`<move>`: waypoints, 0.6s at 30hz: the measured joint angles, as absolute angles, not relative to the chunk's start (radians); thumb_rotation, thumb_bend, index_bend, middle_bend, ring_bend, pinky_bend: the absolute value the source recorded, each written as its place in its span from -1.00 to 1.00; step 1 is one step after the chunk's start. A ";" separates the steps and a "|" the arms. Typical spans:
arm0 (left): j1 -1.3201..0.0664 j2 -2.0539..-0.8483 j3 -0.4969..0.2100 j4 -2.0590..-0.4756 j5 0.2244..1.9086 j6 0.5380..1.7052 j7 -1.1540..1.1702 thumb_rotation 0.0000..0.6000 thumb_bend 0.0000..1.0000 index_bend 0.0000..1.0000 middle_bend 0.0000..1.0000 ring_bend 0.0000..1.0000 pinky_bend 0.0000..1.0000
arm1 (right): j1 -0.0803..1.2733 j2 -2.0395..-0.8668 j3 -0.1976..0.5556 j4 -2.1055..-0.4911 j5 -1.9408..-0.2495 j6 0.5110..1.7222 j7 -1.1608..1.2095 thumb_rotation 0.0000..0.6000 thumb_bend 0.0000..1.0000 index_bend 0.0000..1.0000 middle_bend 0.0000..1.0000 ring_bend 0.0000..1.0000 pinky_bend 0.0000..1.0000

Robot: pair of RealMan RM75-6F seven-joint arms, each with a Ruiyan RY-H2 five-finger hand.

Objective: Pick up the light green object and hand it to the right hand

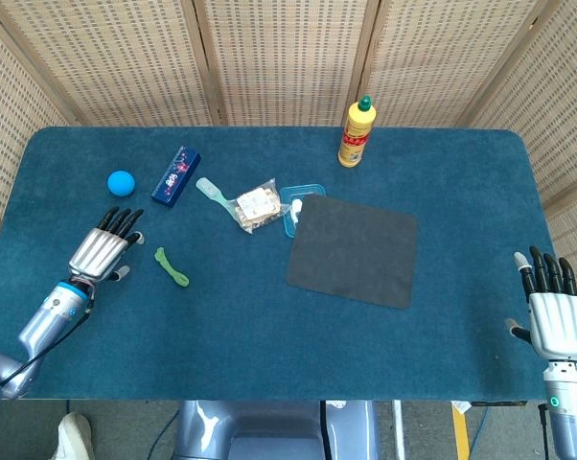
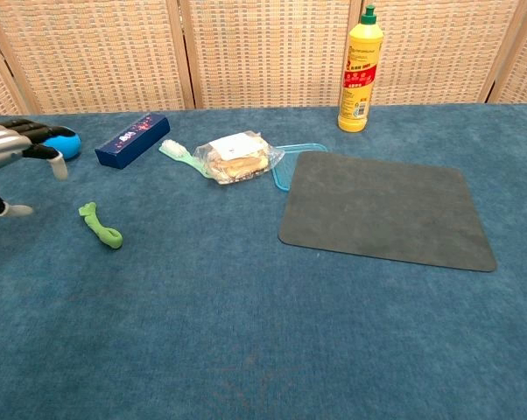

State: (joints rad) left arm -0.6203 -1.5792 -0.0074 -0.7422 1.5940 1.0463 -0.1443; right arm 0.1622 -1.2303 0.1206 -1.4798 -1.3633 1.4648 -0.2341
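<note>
Left hand spread beside light green object, labels illegible

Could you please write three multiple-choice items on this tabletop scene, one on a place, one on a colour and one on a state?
1. Where does the light green object lie?
A. on the dark mat
B. on the blue cloth, right of the left hand
C. beside the yellow bottle

2. What colour is the ball?
A. blue
B. red
C. white

3. What is the left hand doing?
A. gripping the dark blue box
B. holding the light green object
C. holding nothing, fingers apart

Key:
1 B: it lies on bare cloth, apart from the dark mat.
2 A: it is bright blue in both views.
3 C: the head view shows spread fingers and nothing in them.
</note>
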 measured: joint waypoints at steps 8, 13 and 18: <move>-0.669 -1.696 0.023 -0.556 1.629 1.022 -0.230 1.00 -0.29 -0.20 -1.00 -1.00 -1.00 | 0.162 -1.234 0.126 -1.472 -1.357 1.454 -0.233 1.00 -1.00 -1.00 -1.00 -1.00 -1.00; -0.685 -1.737 0.036 -0.496 1.633 1.005 -0.245 1.00 -0.27 -0.18 -1.00 -1.00 -1.00 | 0.163 -1.235 0.127 -1.469 -1.356 1.446 -0.227 1.00 -1.00 -1.00 -1.00 -1.00 -1.00; -0.692 -1.765 0.036 -0.462 1.624 0.992 -0.255 1.00 -0.27 -0.15 -1.00 -1.00 -1.00 | 0.162 -1.234 0.128 -1.468 -1.356 1.442 -0.221 1.00 -1.00 -1.00 -1.00 -1.00 -1.00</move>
State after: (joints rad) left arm -0.6918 -1.7654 0.0362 -0.4624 1.6243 0.9925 -0.2553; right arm 0.1625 -1.2339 0.1284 -1.4680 -1.3557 1.4416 -0.2212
